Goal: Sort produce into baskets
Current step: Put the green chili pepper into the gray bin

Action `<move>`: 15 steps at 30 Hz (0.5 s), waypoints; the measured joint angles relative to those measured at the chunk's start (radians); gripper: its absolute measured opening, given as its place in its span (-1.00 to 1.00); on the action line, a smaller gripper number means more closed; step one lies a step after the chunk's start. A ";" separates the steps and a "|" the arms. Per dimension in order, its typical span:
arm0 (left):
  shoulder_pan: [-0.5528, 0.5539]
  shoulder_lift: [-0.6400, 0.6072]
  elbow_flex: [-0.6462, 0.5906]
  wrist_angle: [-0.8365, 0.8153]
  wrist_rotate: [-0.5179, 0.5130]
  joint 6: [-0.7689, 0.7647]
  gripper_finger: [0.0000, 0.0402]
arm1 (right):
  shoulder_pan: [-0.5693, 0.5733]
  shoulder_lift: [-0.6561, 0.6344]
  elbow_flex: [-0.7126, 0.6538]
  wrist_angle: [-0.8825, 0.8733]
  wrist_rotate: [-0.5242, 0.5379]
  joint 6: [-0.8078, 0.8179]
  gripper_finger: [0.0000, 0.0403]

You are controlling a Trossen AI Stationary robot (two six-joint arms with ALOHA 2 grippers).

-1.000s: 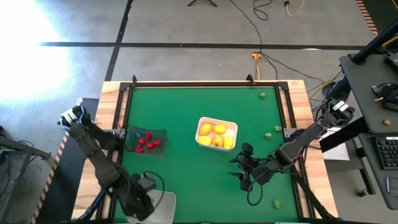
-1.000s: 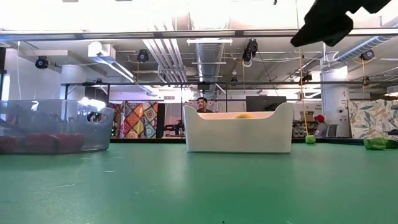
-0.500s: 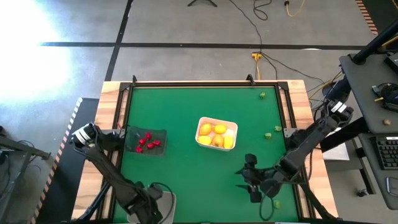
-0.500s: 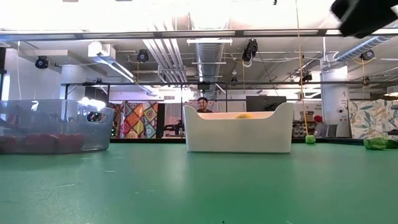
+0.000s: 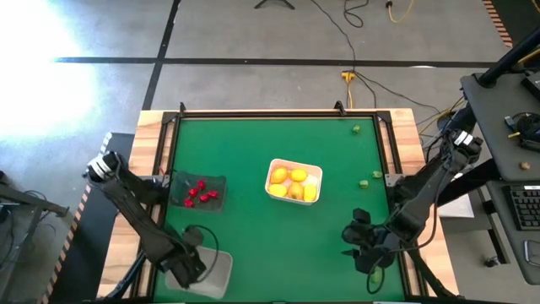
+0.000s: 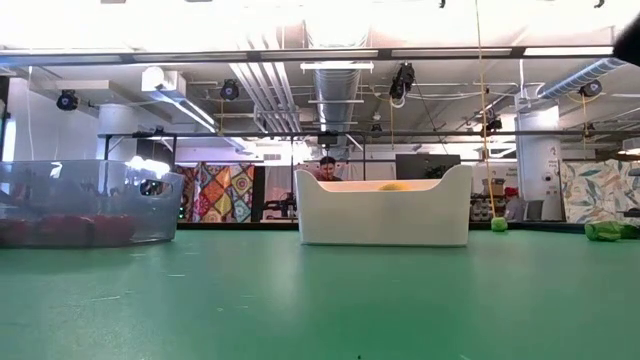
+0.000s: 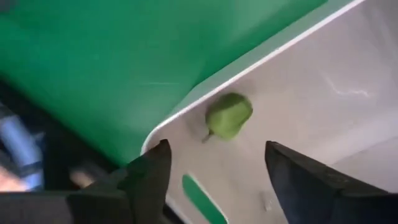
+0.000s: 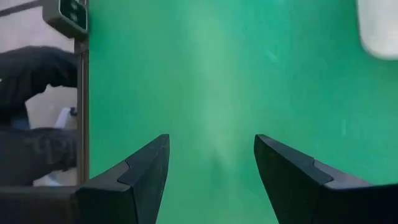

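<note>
Left gripper (image 7: 214, 171): over clear basket (image 5: 211, 274), jaws apart, empty; green piece (image 7: 228, 116) lies inside | Right gripper (image 8: 211, 168): low over table (image 5: 270, 169), near-right corner, jaws apart, empty

Grey concrete floor (image 5: 253, 76) crossed by a dark line; ceiling ducts (image 6: 335, 85), patterned hanging (image 6: 220, 192) at 9 o'clock.

Left arm: reaches from the tabletop's left edge to its near-left corner, elbow bent; left claw (image 7: 214, 177) points downward, fingers (image 7: 149, 174) spread apart, nothing between them.
Right arm: extends from the right edge to the near-right area; right claw (image 8: 211, 171) fingers parted, empty.
</note>
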 joint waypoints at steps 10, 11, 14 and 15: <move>-0.002 -0.240 0.064 0.017 -0.363 -0.037 0.35 | 0.039 0.000 0.000 -0.066 -0.083 0.188 0.12; -0.002 -0.244 0.084 0.026 -0.481 -0.008 0.34 | 0.039 0.003 0.000 -0.067 -0.102 0.202 0.12; 0.010 -0.239 0.117 0.132 -0.798 0.194 0.32 | 0.046 0.023 0.000 -0.071 -0.181 0.283 0.12; 0.024 -0.234 0.117 0.187 -0.866 0.289 0.32 | 0.048 0.034 0.000 -0.071 -0.214 0.322 0.12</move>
